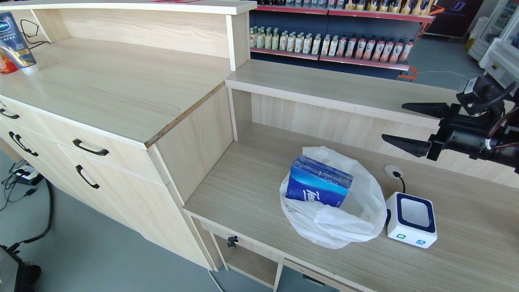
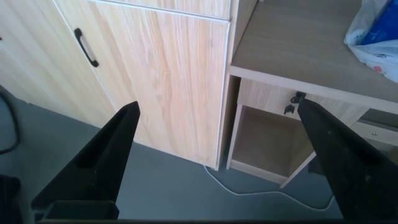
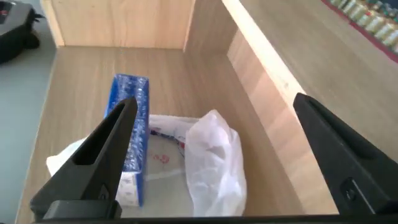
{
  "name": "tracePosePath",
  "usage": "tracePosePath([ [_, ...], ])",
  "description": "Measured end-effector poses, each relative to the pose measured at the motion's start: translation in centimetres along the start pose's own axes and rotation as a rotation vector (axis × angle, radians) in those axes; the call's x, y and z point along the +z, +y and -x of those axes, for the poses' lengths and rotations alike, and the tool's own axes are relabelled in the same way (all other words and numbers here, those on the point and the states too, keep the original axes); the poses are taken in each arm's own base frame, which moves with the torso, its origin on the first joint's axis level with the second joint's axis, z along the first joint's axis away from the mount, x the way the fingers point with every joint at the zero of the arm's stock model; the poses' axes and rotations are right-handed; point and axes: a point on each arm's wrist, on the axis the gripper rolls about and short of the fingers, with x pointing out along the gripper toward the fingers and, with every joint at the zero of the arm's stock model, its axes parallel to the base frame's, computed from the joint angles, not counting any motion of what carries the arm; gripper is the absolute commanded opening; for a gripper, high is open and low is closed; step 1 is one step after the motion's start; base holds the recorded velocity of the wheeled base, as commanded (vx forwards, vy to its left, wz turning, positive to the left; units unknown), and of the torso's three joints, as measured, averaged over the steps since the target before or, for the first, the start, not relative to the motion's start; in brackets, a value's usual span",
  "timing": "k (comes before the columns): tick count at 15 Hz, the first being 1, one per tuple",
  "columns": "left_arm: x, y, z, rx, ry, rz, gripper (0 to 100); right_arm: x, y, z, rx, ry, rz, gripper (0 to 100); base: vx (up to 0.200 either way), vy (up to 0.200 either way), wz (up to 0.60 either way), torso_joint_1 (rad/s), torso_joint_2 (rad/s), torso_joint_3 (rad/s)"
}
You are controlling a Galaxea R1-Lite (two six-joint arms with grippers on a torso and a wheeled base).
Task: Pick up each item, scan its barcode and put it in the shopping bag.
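The lower surface point(image 1: 243, 190) is pale wood-grain, set in a corner between a back panel and the side wall of a taller cabinet. On it stands the white shopping bag point(image 1: 344, 231) with its mouth open upward. A blue pack point(image 1: 318, 184) sits inside it, tilted on edge, its upper end showing at the rim. Just beside the bag, on the robot's right, lies a white scanner point(image 1: 411, 219) with a dark-framed window facing up. Its black cable runs to a round port point(image 1: 392, 170) in the surface behind it. Under the front edge is an open compartment point(image 1: 251, 263), with a key point(image 1: 232, 241) hanging in a lock above it.

The right tool point(image 1: 393, 121) hangs above the back of the surface, over and behind the scanner, its two black fingers spread wide and holding nothing. The left tool point(image 2: 217, 106) is low, out in front of the cabinet over the grey floor point(image 1: 101, 243), its fingers also wide apart and empty.

To the left, the raised surface point(image 1: 113, 89) tops drawers with black handles point(image 1: 90, 148). A tube point(image 1: 14, 40) stands at its far corner. Cables point(image 1: 36, 202) trail on the floor. Beyond the back ledge, shop shelves point(image 1: 332, 56) carry rows of bottles point(image 1: 324, 42).
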Motion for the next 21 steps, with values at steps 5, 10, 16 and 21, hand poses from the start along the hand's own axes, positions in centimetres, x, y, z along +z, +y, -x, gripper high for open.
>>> tracePosePath([
  [5, 0.0, 0.0, 0.0, 0.000, 0.000, 0.000, 100, 0.8, 4.2, 8.8, -0.556, 0.533, -0.220, 100, 0.000, 0.000, 0.00, 0.000, 0.00, 0.000],
  [10, 0.0, 0.0, 0.0, 0.000, 0.000, 0.000, 100, 0.4, 6.7, 11.7, -0.625, 0.600, -0.224, 100, 0.000, 0.000, -0.36, 0.002, 0.00, 0.000],
  [16, 0.0, 0.0, 0.0, -0.001, 0.000, 0.000, 100, -0.8, 5.0, 13.4, -0.737, 0.665, -0.186, 100, 0.000, 0.000, -0.50, 0.001, 0.00, 0.004],
  [21, 0.0, 0.0, 0.0, 0.000, 0.000, 0.000, 100, -4.2, 3.0, 15.0, -0.816, 0.792, -0.282, 100, 0.000, 0.000, 0.00, 0.000, 0.00, 0.000],
])
